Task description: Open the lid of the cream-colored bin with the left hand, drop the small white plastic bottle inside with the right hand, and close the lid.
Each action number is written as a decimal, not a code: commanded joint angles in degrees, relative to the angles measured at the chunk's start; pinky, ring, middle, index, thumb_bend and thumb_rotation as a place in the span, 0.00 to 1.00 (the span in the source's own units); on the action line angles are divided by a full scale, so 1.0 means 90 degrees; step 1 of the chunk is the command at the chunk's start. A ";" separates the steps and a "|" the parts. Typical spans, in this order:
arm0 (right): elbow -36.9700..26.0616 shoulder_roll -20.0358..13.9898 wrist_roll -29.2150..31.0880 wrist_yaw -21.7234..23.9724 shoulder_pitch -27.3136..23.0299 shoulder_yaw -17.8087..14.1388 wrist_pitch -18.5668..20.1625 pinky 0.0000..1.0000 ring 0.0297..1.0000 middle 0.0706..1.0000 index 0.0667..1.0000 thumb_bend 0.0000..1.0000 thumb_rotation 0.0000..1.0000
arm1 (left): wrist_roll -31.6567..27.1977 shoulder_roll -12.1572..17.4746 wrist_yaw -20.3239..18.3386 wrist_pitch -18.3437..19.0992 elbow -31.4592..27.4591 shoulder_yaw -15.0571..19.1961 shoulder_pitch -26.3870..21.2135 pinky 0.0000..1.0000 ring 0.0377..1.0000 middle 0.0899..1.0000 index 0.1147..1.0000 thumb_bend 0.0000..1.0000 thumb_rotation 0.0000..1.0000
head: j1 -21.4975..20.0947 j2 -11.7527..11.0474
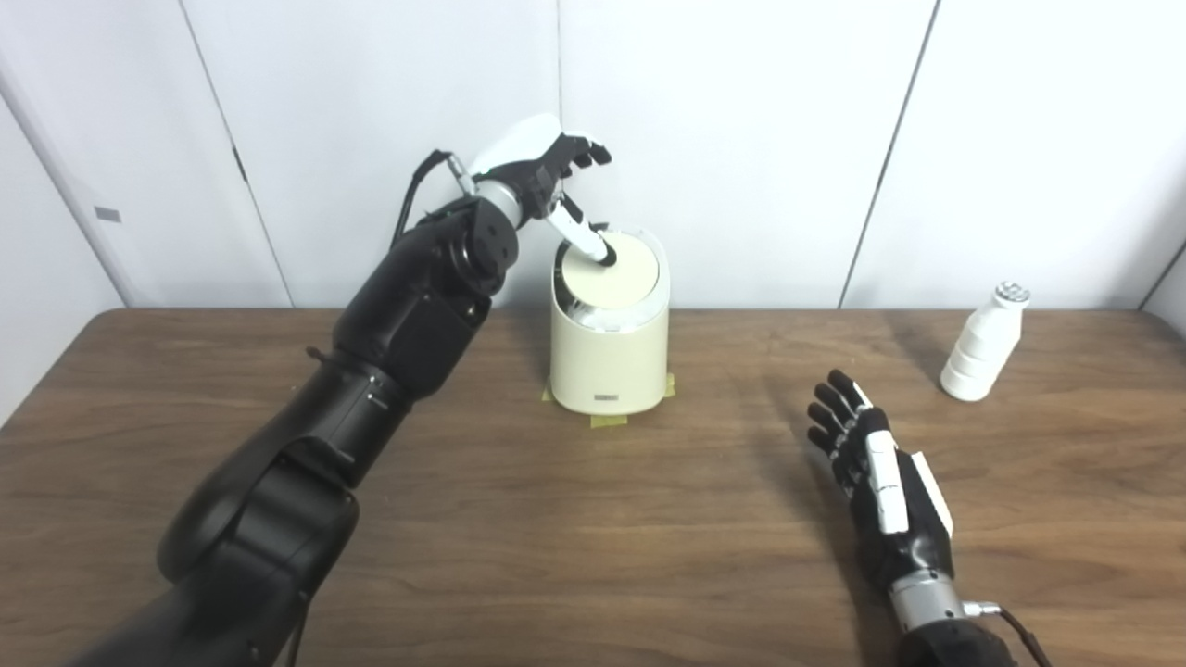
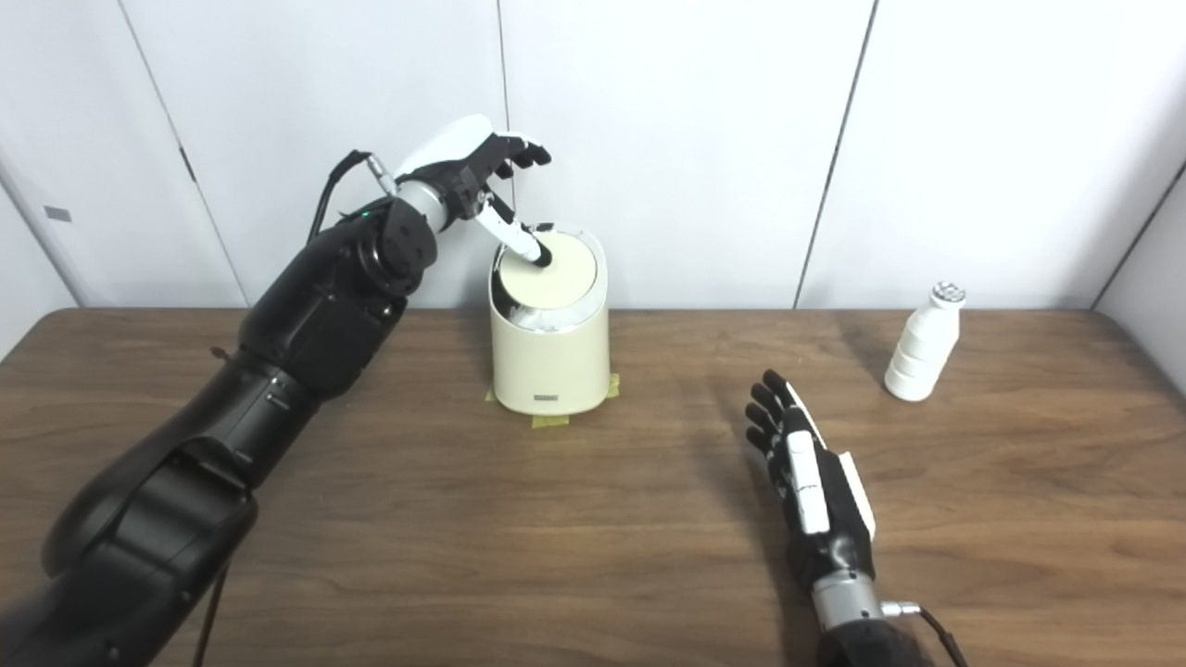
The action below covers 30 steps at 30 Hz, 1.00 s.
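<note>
Left hand (image 1: pixel 542 167) thumb pressing tilted lid (image 1: pixel 611 271) of cream bin (image 1: pixel 609 357), fingers curled, holding nothing. Right hand (image 1: pixel 871 468) fingers spread over counter (image 1: pixel 556 519), bottle (image 1: pixel 982 345) well apart.

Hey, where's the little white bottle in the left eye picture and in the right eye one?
Left eye view: white bottle stands far right on the table.
Right eye view: same bottle, right of centre.
Shared landmark: cream bin standing well to its left.
</note>
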 commanded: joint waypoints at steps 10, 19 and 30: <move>0.0153 0.0098 0.0048 -0.0064 0.0004 -0.0026 -0.0277 0.90 0.91 0.92 0.93 0.55 0.92 | 0.0409 0.0000 -0.0072 -0.0285 0.0031 -0.0297 -0.0594 0.73 0.86 0.88 0.87 0.95 0.10 | -0.0029 0.0047; 0.0088 0.0088 0.0031 -0.0096 0.0022 -0.0010 -0.0233 0.89 0.91 0.91 0.93 0.55 0.92 | 0.0631 0.0032 -0.0137 -0.0294 0.0051 -0.0454 -0.0557 0.73 0.87 0.89 0.86 0.95 0.08 | -0.0033 0.0078; 0.0048 0.0063 0.0029 -0.0086 0.0060 -0.0006 -0.0245 0.89 0.91 0.92 0.93 0.55 0.92 | 0.1067 0.0078 -0.0054 -0.0541 0.0167 -0.0641 -0.0483 0.67 0.80 0.84 0.85 0.98 0.12 | -0.0066 0.0107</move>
